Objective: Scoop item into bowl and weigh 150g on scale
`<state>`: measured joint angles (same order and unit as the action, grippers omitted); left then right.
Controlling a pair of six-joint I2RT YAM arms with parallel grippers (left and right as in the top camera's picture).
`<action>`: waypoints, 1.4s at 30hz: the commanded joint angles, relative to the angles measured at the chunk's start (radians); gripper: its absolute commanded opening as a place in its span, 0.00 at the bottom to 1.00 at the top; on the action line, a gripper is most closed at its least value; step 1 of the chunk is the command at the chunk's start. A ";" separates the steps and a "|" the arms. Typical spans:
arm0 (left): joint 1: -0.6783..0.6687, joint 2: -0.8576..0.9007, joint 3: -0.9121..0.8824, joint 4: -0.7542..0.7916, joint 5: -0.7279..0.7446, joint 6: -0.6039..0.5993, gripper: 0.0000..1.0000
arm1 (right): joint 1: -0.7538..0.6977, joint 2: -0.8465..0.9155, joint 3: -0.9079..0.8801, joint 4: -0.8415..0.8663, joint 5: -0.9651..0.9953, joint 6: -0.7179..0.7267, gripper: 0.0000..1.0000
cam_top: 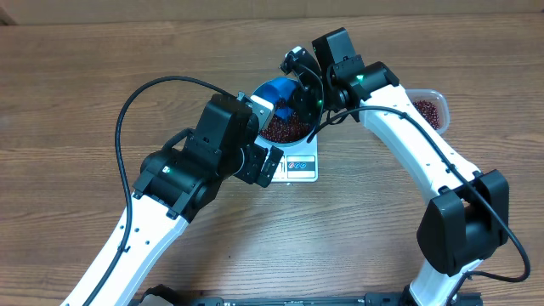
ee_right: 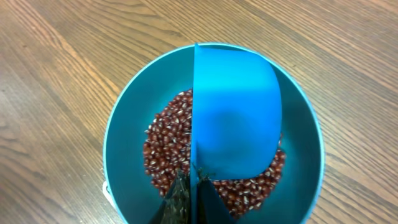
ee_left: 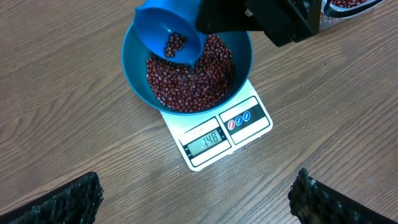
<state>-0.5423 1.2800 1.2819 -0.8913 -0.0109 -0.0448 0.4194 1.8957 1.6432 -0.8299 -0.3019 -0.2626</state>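
Note:
The glossy blue bowl (cam_top: pixel 269 88) (ee_left: pixel 134 68) (ee_right: pixel 124 149) stands on the white scale (cam_top: pixel 303 167) (ee_left: pixel 252 118), whose display reads 148. Red-brown beans (ee_left: pixel 199 84) (ee_right: pixel 165 143), the item, fill the bowl's bottom. My right gripper (cam_top: pixel 299 102) (ee_right: pixel 198 199) is shut on the thin handle of a small blue scoop (ee_left: pixel 158 28) (ee_right: pixel 236 112). The scoop is tipped over the bowl with a few beans still in it. My left gripper (cam_top: pixel 269 136) (ee_left: pixel 196 199) hangs open above the table in front of the scale, holding nothing.
A clear plastic tub (cam_top: pixel 429 109) (ee_left: pixel 351 5) with more beans stands to the right of the scale, behind my right arm. Bare wooden tabletop (ee_left: pixel 74 124) surrounds the scale.

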 commanded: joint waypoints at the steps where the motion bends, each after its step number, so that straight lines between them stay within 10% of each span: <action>1: 0.005 -0.010 0.016 0.002 0.008 0.012 1.00 | -0.003 -0.021 0.040 0.000 0.053 -0.003 0.04; 42: 0.005 -0.010 0.016 0.002 0.008 0.012 1.00 | 0.001 -0.084 0.120 -0.116 0.163 -0.002 0.04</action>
<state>-0.5423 1.2800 1.2819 -0.8917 -0.0109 -0.0448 0.4194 1.8717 1.7226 -0.9283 -0.1486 -0.2626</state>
